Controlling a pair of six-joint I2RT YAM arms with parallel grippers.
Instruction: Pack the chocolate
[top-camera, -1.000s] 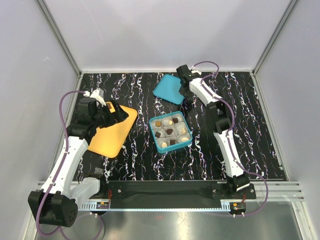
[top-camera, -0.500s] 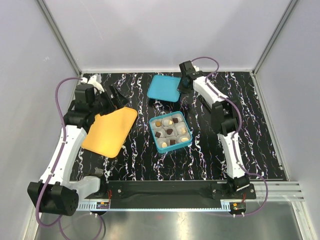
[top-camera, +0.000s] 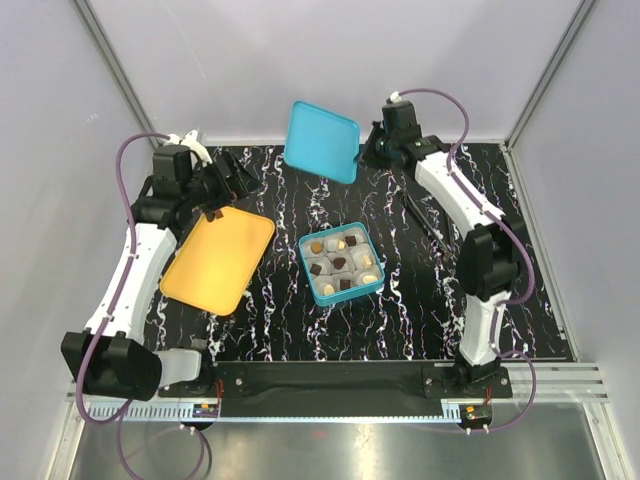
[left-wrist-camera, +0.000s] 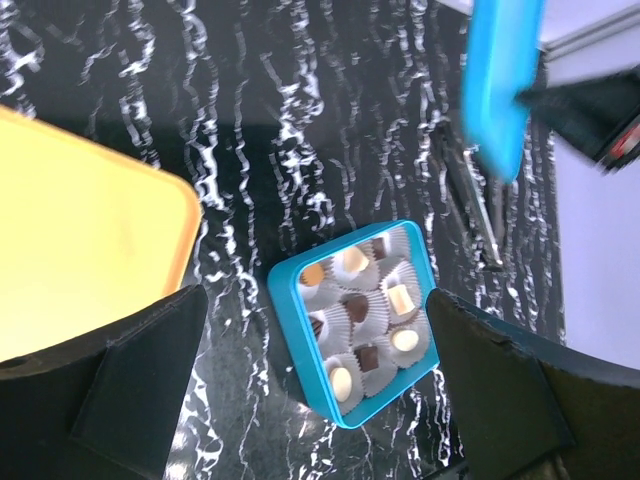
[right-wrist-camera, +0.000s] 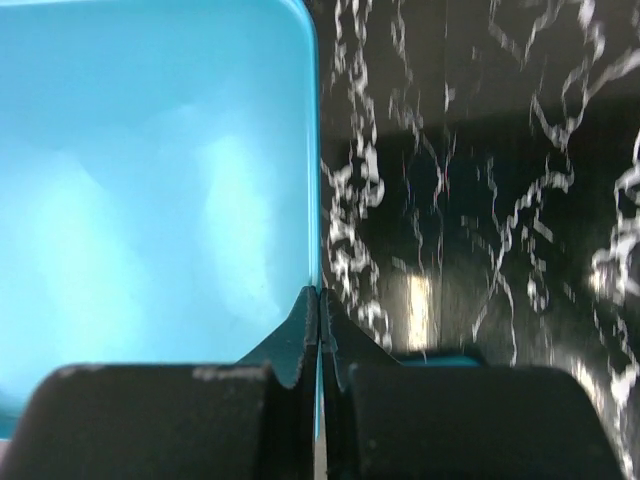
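The right gripper (top-camera: 366, 152) has carried the lid (top-camera: 322, 140) up off the table (top-camera: 280, 310) since a second ago, when it lay flat just beyond the box. The left gripper (top-camera: 228, 188) has drawn back from over the orange tray (top-camera: 215, 262) toward the far left corner.

The lid is a thin, smooth, teal square with rounded corners, now tilted in the air. The right fingers (right-wrist-camera: 300, 330) are pressed together on its rim, clamping the edge between them. The left fingers (left-wrist-camera: 130, 390) are spread wide apart.

The chocolate (top-camera: 340, 263) sits in the open teal box (top-camera: 305, 262), a square with rounded corners. There are nine small pieces, dark brown, tan and cream, each in a crinkled pale paper cup (left-wrist-camera: 385, 320). From the left wrist, the box appears between the two spread fingers, down on the black, white-veined table. It lies well apart from the right fingers, on their near side. The glossy, rounded tray lies beside the left fingers.
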